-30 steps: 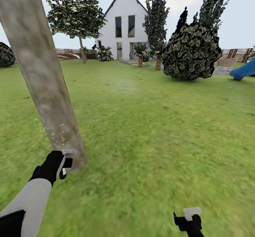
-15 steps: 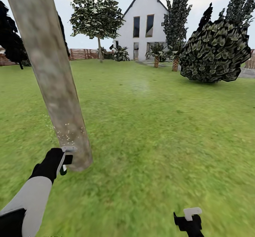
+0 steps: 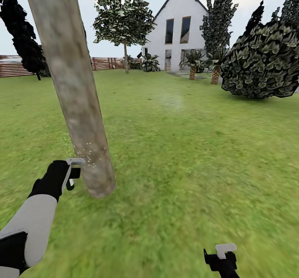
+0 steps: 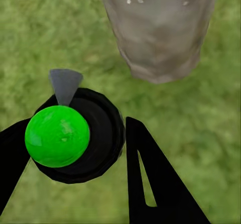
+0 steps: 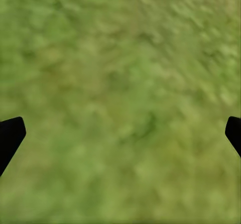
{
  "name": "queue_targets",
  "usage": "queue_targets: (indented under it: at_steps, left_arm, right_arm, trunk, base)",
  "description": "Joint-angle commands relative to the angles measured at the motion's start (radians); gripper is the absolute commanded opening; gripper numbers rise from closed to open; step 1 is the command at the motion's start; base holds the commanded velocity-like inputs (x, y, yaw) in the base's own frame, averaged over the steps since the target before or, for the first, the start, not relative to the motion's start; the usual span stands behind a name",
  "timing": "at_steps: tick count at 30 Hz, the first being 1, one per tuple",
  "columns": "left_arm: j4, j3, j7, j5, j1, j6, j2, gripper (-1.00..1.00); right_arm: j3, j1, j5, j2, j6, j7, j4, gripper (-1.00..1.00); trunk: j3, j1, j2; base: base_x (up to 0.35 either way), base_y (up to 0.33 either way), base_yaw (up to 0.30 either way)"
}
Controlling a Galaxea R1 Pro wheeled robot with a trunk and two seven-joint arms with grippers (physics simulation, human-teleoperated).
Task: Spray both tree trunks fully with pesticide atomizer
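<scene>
Left gripper clamped round the pesticide atomizer — black body, green cap, grey nozzle — likely light, rigid, smooth plastic best held at its body, nozzle beside the mottled grey-beige tree trunk base on the lawn; right gripper spread — empty.

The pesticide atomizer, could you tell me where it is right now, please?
In the head view, the pesticide atomizer is low on the left, held in the left gripper, beside the base of the near tree trunk.
</scene>
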State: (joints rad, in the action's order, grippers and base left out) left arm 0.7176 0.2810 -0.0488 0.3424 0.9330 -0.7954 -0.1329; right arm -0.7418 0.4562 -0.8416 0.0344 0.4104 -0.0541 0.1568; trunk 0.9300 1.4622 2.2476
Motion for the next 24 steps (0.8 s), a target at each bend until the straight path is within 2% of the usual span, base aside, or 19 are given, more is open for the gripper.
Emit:
queue_targets:
  at_steps: [1, 7, 24]
  left_arm:
    - [0.005, 0.002, -0.005, 0.007, -0.002, -0.003, 0.0, -1.0]
    - [0.008, -0.002, -0.005, 0.007, -0.005, -0.002, 0.008, -1.0]
    - [0.008, 0.001, -0.004, 0.007, -0.005, -0.002, 0.01, -1.0]
  right_arm:
    - [-0.005, 0.001, -0.011, 0.001, 0.004, -0.006, -0.002, 1.0]
    - [-0.005, 0.001, -0.011, 0.0, 0.004, -0.006, -0.002, 1.0]
    - [-0.005, 0.001, -0.011, -0.001, 0.004, -0.004, -0.002, 1.0]
  trunk:
    - [0.001, 0.0, 0.0]
    - [0.001, 0.0, 0.0]
    - [0.001, 0.0, 0.0]
  base:
    - [0.0, 0.0, 0.0]
    - [0.144, -0.179, 0.0]
    - [0.009, -0.274, 0.0]
